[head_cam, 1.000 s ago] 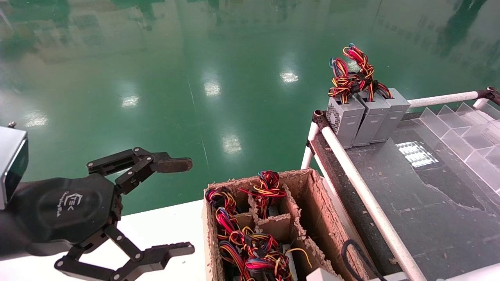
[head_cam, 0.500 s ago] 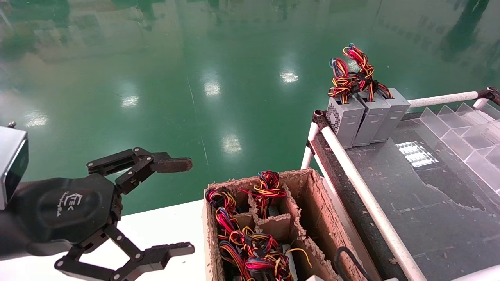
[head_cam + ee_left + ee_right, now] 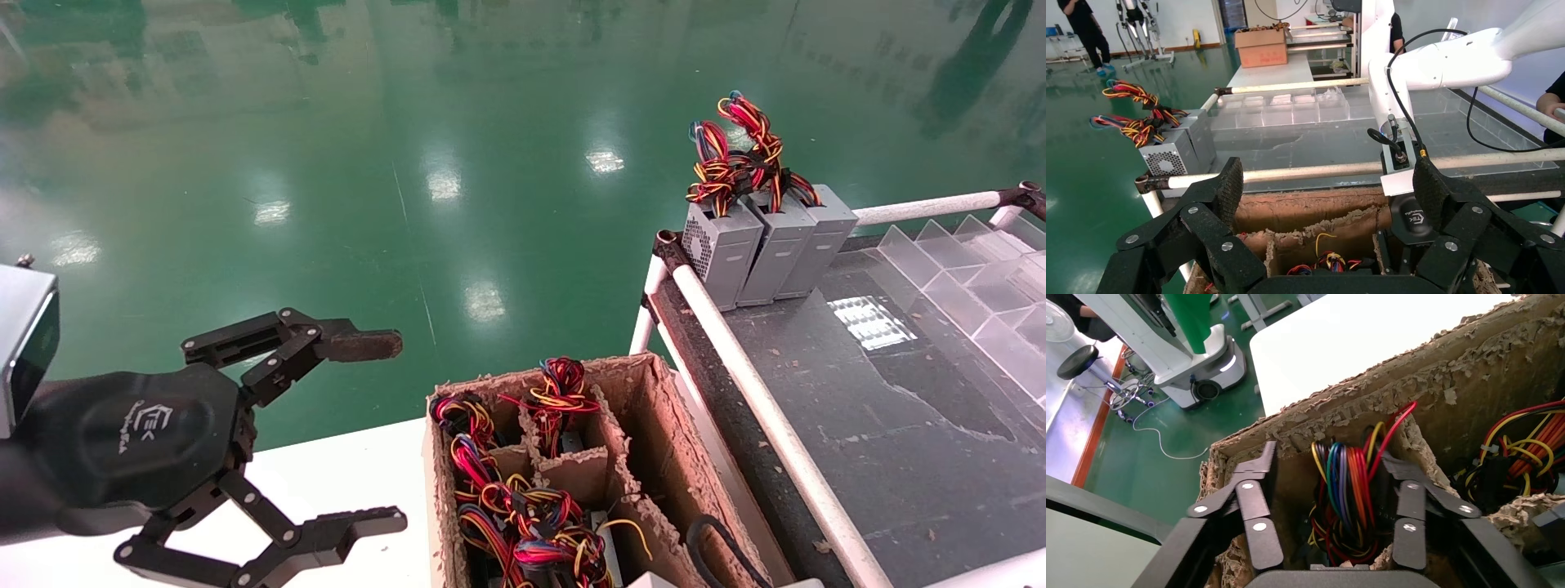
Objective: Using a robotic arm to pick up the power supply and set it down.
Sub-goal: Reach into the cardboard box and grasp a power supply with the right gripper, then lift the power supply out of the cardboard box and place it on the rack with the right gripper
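The right pincer [image 3: 1333,496], a black two-finger linkage type with all-black fingertips, is lowered into a compartment of the frayed brown cardboard box [image 3: 654,400] with its jaws apart, one finger on either side of a looped bundle of red, yellow, orange and blue wires [image 3: 1346,496]; nothing is clamped yet. The power supply under that bundle, a grey rectangular metal box, lies directly below the pincer and is almost wholly hidden by its own wires, so its exact seating cannot be told. The left pincer [image 3: 372,433], black with a brown pad on one fingertip, hangs parked with its jaws wide apart, well to the side of the box over the white table [image 3: 343,465]. Three more grey metal power supplies [image 3: 764,241] stand upright in a row on the dark-topped table [image 3: 899,425] beyond the box. By judgement, the unit is rigid and fairly heavy, its sheet-metal faces smooth and liable to slip, while the wire loop is soft and yielding. The bundle is the only part within reach between the fingers; a hold low on it, near its root, would probably limit swing, and the ragged cardboard dividers may drag on the case during lifting.
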Controlling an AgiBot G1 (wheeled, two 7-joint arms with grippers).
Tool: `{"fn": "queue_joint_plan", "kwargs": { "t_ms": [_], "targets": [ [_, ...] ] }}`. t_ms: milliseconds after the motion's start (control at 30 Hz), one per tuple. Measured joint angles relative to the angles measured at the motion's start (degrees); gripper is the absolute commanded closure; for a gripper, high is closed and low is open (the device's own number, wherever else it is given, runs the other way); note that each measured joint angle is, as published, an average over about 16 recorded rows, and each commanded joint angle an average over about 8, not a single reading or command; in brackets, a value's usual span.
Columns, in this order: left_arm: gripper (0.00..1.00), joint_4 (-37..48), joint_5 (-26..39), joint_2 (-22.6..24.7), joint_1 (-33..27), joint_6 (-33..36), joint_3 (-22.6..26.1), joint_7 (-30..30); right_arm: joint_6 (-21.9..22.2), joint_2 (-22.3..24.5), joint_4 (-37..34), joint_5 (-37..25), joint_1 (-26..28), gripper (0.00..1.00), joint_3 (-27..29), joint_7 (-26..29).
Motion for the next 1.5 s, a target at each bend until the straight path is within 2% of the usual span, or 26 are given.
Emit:
{"fn": "queue_joint_plan", "kwargs": {
  "t_ms": [867, 1500],
  "targets": [
    [0.00, 0.00, -0.02, -0.01, -0.01, -0.01, 0.03, 0.02, -0.14, 0.66, 0.09, 1.78, 0.35, 1.00, 0.82, -1.28],
    [0.00, 0.00, -0.04, -0.02, -0.01, -0.02, 0.06, 0.03, 3.45, 7.61, 8.74, 12.97, 1.34, 1.00, 9.58, -2.14]
  ]
}}
